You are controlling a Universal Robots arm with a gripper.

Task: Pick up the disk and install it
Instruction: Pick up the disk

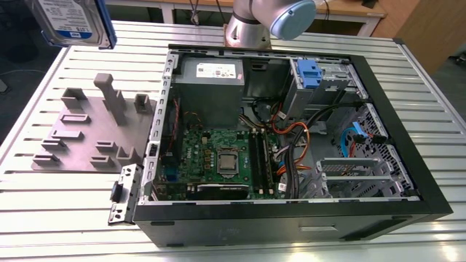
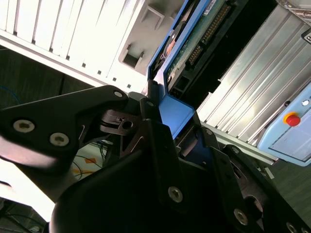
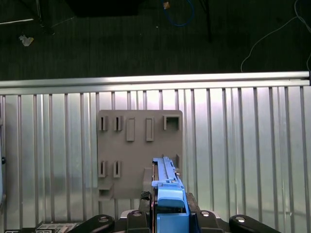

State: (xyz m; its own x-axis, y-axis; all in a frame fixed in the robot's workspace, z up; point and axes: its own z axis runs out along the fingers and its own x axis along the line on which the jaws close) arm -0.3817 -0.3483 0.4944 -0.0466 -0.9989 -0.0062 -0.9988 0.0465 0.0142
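1. The tool [image 2: 176,124] is clenched on the disk [image 1: 69,22]. In the second wrist view its black fingers [image 2: 151,109] sit on either side of one end of the disk's blue frame [image 2: 177,114].
2. The disk is off the surface [image 1: 429,109]. It hangs in the air at the far corner on the exterior view's left, with its labelled face toward that camera.
3. Its long axis runs straight out from the tool, away from the fingers. In the first wrist view the disk is seen edge-on, and the grey fixture plate [image 3: 141,150] lies below and beyond it.
4. In the second wrist view the disk's circuit-board side shows, running away from the gripped end.
5. The open computer case [image 1: 291,210] lies flat on the surface, toward the exterior view's right of the disk and well apart from it.
6. The drive cage [image 1: 331,76], with a blue plastic piece [image 1: 309,73] in it, sits in the case's far corner on the exterior view's right. By my reading the disk belongs somewhere in this corner, so the whole width of the case lies between it and the held disk.
7. The fixture plate's slots appear unoccupied, and the pick-up looks done, while the install is not yet done.
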